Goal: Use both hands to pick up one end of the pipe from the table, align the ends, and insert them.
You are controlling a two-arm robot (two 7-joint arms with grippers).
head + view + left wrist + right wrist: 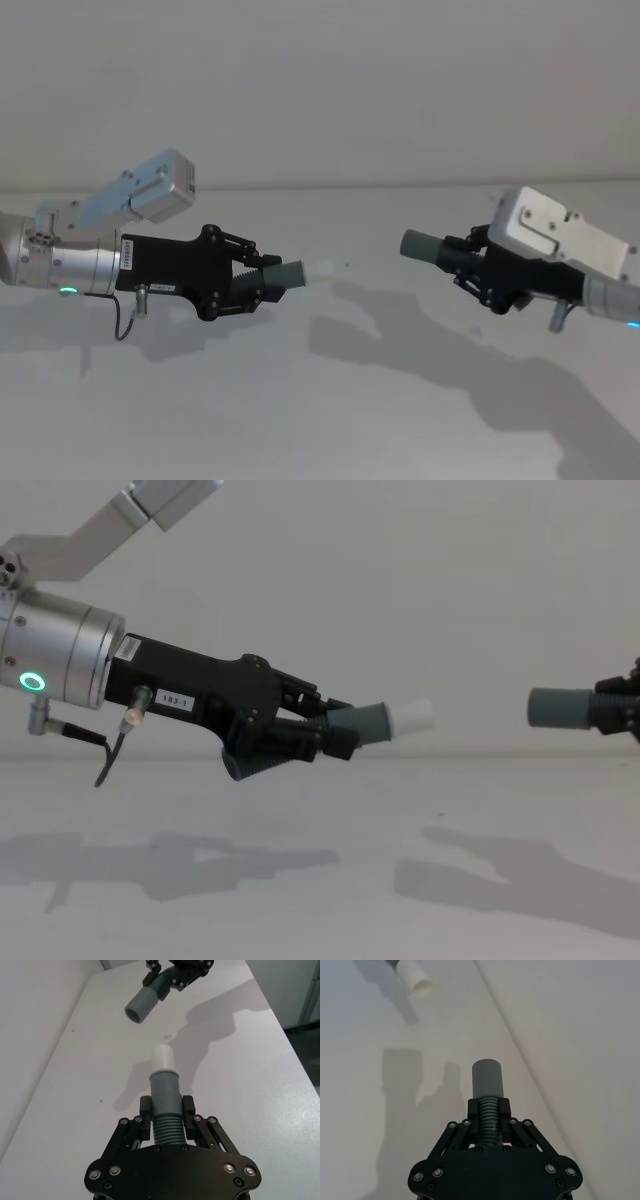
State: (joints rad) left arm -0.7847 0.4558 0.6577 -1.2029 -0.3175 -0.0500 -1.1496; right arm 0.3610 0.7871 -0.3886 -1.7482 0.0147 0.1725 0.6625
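Observation:
Both pieces of the pipe are held in the air above the white table [300, 420]. My left gripper [268, 282] [166, 1110] [318, 732] is shut on the ribbed middle of the dark grey piece [165, 1087], whose white tip [162, 1056] [413, 716] points toward the right. My right gripper [472, 268] [488, 1110] is shut on the ribs of the other grey piece [425, 246] [487, 1077], and its open round mouth [134, 1014] faces left. A clear gap separates the two ends, and the mouth [535, 707] sits roughly level with the tip.
Shadows of both arms lie on the table beneath them. A plain wall [320, 90] rises behind the table's back edge. In the left wrist view the table's side edge [287, 1035] drops off to a darker floor.

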